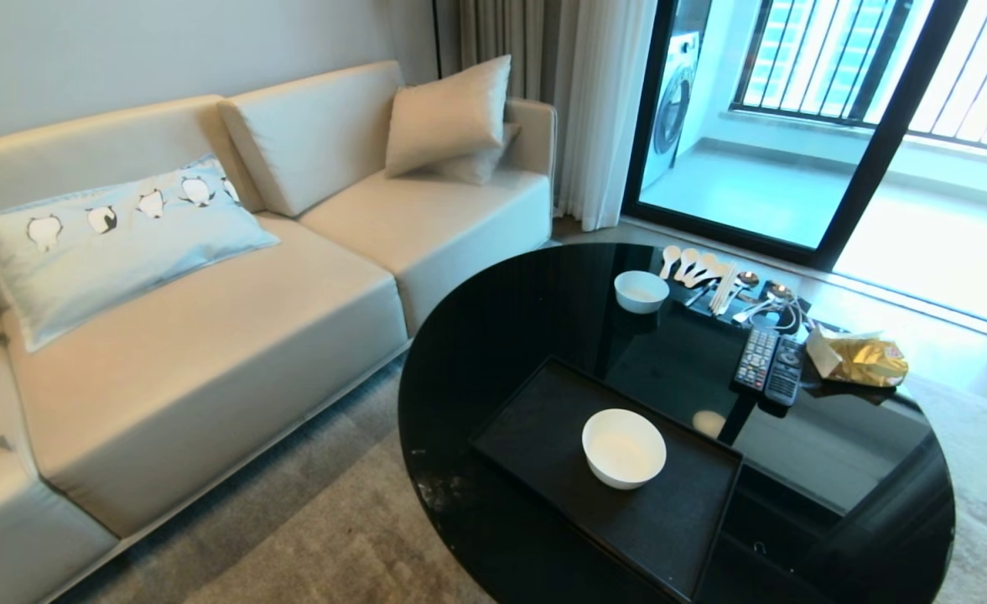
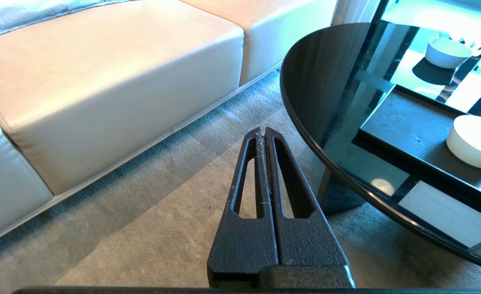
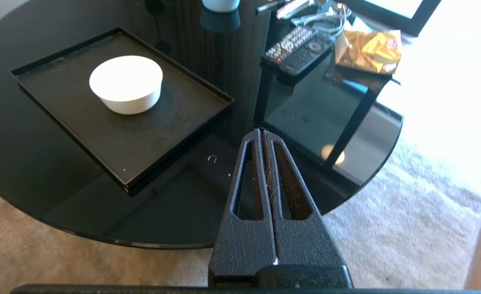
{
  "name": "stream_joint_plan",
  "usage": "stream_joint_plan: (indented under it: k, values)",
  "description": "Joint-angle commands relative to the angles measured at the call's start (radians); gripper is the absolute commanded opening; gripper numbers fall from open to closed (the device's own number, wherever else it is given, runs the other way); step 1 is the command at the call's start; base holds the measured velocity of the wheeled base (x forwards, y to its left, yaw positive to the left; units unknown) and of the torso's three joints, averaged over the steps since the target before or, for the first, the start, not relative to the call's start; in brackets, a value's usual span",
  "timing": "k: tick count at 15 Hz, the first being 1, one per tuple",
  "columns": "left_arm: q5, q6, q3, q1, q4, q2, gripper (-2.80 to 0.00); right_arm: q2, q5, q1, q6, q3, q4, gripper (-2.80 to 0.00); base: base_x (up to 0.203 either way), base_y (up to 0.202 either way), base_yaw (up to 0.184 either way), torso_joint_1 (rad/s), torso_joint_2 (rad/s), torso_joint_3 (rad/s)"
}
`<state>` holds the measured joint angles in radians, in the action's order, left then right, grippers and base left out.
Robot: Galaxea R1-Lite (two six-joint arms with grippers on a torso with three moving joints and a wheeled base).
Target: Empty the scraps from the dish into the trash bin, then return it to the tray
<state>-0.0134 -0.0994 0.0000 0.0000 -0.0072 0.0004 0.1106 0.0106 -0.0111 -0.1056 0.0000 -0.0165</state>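
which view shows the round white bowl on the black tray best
The right wrist view: the glossy round white bowl shows whole on the matte black tray. The head view shows it smaller, from above; the left wrist view cuts it off at the edge.

My head camera looks down from high over the round black table (image 1: 543,319), sofa (image 1: 208,335) on the left. Left wrist camera sits low over the carpet (image 2: 142,228), facing the sofa and table edge. Right wrist camera hangs nearer, above the table. All 3 share the tray (image 1: 543,436).
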Motion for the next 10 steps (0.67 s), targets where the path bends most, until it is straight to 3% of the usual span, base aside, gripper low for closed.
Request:
stream_joint_plan:
  k: [1, 10]
  values:
    - [0.000, 0.000, 0.000, 0.000, 0.000, 0.000, -2.80, -0.111, 0.012, 0.005, -0.017, 0.000, 0.020, -2.80, 0.000, 0.000, 0.000, 0.000, 0.00, 0.000]
    - [0.000, -0.001, 0.000, 0.000, 0.000, 0.000, -2.80, -0.111, 0.011, 0.005, -0.008, 0.000, 0.020, -2.80, 0.000, 0.000, 0.000, 0.000, 0.00, 0.000]
